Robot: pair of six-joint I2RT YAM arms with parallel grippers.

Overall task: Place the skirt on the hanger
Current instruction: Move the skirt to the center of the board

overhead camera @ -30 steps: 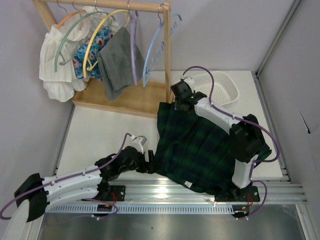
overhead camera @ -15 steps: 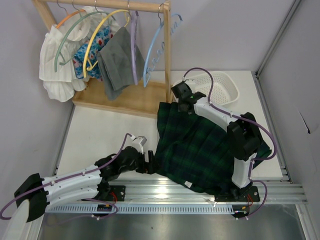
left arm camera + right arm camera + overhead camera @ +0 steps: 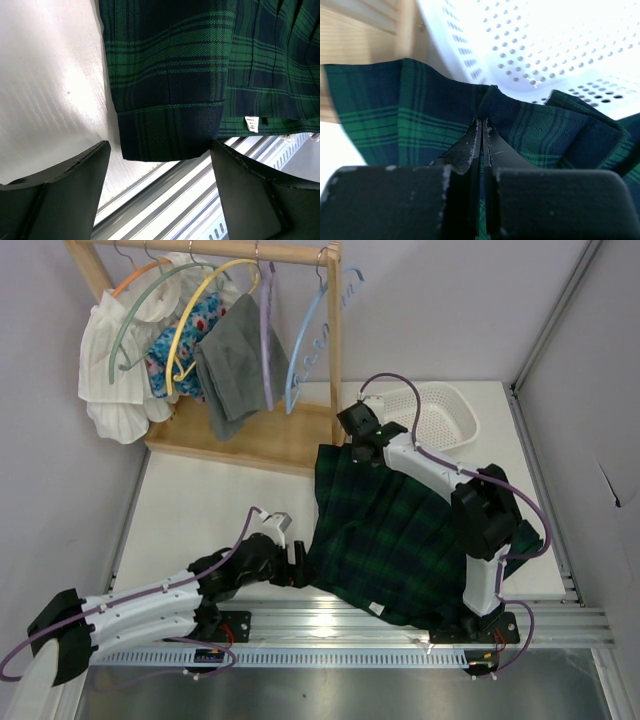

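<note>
- Skirt (image 3: 385,535) lies spread on the table (image 3: 200,510), its far edge beside the basket (image 3: 450,415).
- Right gripper (image 3: 482,127) is pinched tight on a fold of that edge.
- Left gripper (image 3: 160,150) stands wide apart, the hem corner lying in the gap.
</note>
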